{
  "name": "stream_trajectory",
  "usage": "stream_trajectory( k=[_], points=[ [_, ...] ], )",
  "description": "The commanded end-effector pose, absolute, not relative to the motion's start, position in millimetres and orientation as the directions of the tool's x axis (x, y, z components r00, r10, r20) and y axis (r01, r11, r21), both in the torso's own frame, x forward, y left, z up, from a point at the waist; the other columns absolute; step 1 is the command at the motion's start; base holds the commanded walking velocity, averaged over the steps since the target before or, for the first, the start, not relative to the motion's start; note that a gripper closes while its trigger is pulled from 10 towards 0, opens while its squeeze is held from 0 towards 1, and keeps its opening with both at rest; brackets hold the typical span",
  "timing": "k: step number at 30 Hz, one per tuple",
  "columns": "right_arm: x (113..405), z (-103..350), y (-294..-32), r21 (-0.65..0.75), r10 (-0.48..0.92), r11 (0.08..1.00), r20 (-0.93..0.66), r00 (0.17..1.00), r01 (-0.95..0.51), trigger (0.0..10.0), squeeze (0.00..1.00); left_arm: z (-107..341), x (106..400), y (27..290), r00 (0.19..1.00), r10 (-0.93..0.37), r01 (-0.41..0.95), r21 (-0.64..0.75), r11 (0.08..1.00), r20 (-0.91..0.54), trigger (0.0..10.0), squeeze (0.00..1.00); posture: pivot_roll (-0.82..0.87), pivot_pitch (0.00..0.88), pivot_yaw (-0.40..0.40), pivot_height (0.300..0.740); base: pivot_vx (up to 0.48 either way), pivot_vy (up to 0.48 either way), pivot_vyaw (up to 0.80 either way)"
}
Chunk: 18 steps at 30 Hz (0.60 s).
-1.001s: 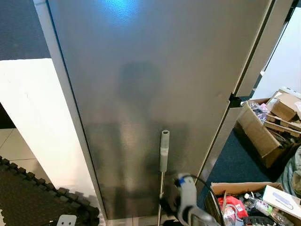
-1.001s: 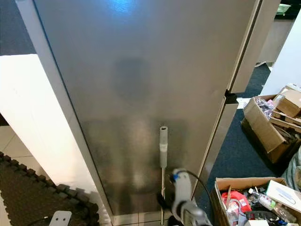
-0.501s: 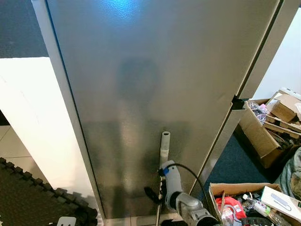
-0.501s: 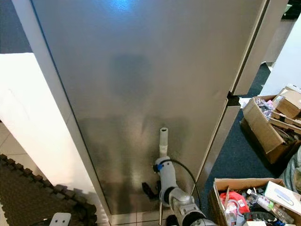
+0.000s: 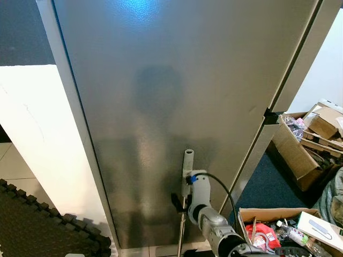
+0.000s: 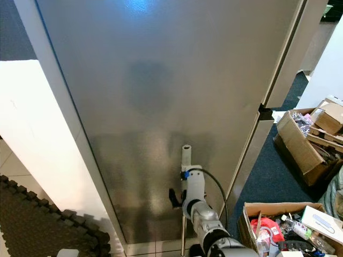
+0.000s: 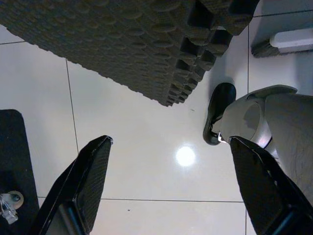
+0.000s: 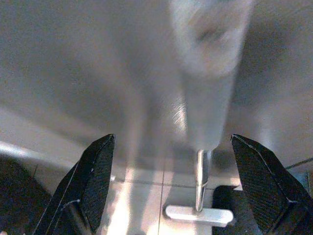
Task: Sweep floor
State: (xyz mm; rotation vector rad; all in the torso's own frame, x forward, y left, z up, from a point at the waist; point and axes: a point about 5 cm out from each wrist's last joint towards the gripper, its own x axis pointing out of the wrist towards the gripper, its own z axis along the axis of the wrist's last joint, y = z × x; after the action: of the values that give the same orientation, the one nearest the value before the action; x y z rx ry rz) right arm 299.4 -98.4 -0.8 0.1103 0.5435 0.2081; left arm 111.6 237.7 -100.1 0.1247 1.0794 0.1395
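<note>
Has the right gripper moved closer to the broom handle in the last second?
Yes. The right gripper has risen along the grey panel to the broom handle, fingers open either side of its grip.

Landmark: the tall panel straight before me. Broom handle stands upright against its lower part, head on the tiled floor below. My right gripper is just before the handle, fingers spread either side. Foam mat lies left of the panel; cardboard boxes right of it.
</note>
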Motion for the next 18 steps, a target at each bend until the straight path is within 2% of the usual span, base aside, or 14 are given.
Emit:
stream_trajectory(
  k=[1,5,12,18],
  points=[
    [301.6,0.6,-98.6,0.16,0.195,0.979,-0.51,0.838,-0.13,10.0,0.0,-100.1,108.7,240.1,0.464,0.172,-0.039,0.174,0.984,-0.869,10.0,0.0,0.21,0.0,-0.067,0.74,0.0,0.0,0.0],
    [308.7,6.7,-101.2,0.056,0.106,0.994,-0.511,0.853,-0.089,10.0,0.0,-100.0,108.4,240.1,0.468,0.167,-0.024,0.176,0.984,-0.868,10.0,0.0,0.22,0.0,-0.072,0.74,0.0,0.0,0.0],
    [315.3,14.9,-97.4,0.069,0.078,0.996,-0.477,0.875,-0.052,10.0,0.0,-99.6,108.9,240.1,0.475,0.162,-0.016,0.176,0.984,-0.865,10.0,0.0,0.23,0.0,-0.071,0.74,0.0,0.0,0.0],
    [326.5,33.1,-86.0,0.05,0.042,0.998,-0.383,0.923,-0.025,10.0,0.0,-100.7,104.8,238.7,0.474,0.155,-0.004,0.174,0.985,-0.867,10.0,0.0,0.23,0.007,-0.071,0.74,0.0,0.0,0.0]
  ],
)
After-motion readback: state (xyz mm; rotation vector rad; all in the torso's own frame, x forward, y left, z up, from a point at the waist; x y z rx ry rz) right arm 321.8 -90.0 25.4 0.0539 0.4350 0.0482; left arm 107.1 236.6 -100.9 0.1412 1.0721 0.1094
